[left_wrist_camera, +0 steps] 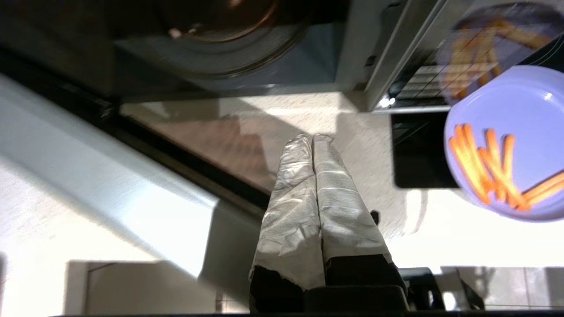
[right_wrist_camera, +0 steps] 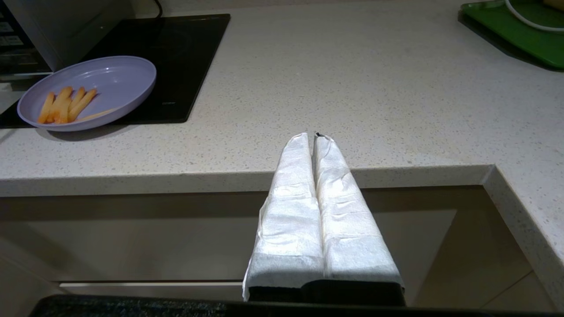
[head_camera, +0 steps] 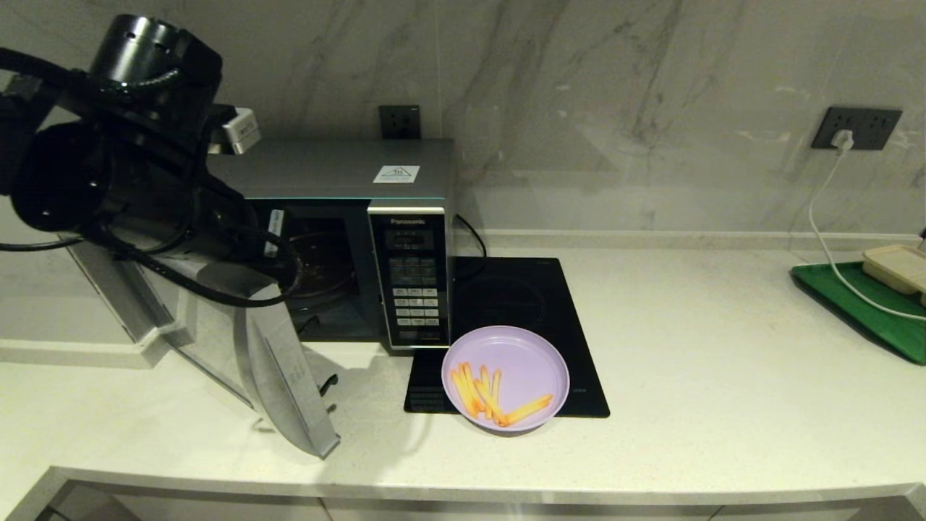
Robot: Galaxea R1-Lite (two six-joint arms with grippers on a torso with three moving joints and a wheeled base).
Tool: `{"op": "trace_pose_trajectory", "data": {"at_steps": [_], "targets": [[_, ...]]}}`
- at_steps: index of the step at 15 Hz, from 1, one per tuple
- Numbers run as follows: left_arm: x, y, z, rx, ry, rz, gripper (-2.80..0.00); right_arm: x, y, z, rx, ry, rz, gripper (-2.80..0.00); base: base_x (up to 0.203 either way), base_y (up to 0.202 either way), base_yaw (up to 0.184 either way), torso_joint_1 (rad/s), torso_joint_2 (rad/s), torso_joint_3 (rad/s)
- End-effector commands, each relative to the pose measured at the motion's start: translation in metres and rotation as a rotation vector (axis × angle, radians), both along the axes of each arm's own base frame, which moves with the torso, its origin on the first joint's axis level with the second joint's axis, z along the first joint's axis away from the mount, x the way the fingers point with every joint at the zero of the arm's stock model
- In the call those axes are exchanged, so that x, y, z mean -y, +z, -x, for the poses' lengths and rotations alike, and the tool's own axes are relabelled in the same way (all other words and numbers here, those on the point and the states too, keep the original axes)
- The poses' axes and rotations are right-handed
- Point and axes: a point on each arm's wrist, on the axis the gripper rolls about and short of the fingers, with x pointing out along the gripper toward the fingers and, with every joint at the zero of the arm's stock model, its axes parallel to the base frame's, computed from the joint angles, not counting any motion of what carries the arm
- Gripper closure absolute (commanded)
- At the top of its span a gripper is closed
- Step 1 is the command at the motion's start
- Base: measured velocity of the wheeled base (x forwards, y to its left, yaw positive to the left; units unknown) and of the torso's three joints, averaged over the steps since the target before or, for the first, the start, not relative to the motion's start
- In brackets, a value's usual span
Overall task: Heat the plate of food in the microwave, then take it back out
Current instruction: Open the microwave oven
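With the microwave door open at left of frame and both the left gripper and right gripper pressed shut and empty, we move the left gripper in front of the microwave, the plate lower centre on the hob.

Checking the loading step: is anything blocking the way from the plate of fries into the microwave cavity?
The left gripper and the door do. The microwave door is swung half open and the cavity shows only its turntable. The plate of fries sits on the induction hob beside the keypad. The left gripper, shut, hovers before the opening.
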Motion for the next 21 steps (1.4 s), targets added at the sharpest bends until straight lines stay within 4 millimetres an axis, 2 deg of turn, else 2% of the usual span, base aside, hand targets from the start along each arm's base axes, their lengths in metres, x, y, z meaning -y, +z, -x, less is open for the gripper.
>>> {"op": "trace_pose_trajectory", "data": {"at_steps": [1,6,10,13,18,21], "targets": [[-0.022,0.015,0.028,0.033,0.034,0.005,0.00,0.000,0.000,0.000,0.000,0.000,0.000,0.00,0.000,0.000,0.000,0.000,0.00,0.000],[-0.063,0.007,0.057,-0.008,0.133,-0.054,0.00,0.000,0.000,0.000,0.000,0.000,0.000,0.00,0.000,0.000,0.000,0.000,0.00,0.000],[-0.054,0.015,0.062,0.057,0.077,-0.035,0.00,0.000,0.000,0.000,0.000,0.000,0.000,0.00,0.000,0.000,0.000,0.000,0.00,0.000],[-0.057,0.018,0.069,0.068,0.086,-0.038,0.00,0.000,0.000,0.000,0.000,-0.001,-0.001,0.00,0.000,0.000,0.000,0.000,0.00,0.000],[-0.067,0.019,0.080,0.070,0.115,-0.048,0.00,0.000,0.000,0.000,0.000,0.000,0.000,0.00,0.000,0.000,0.000,0.000,0.00,0.000],[-0.087,0.007,0.085,0.031,0.211,-0.057,0.00,0.000,0.000,0.000,0.000,0.000,0.000,0.00,0.000,0.000,0.000,0.000,0.00,0.000]]}}
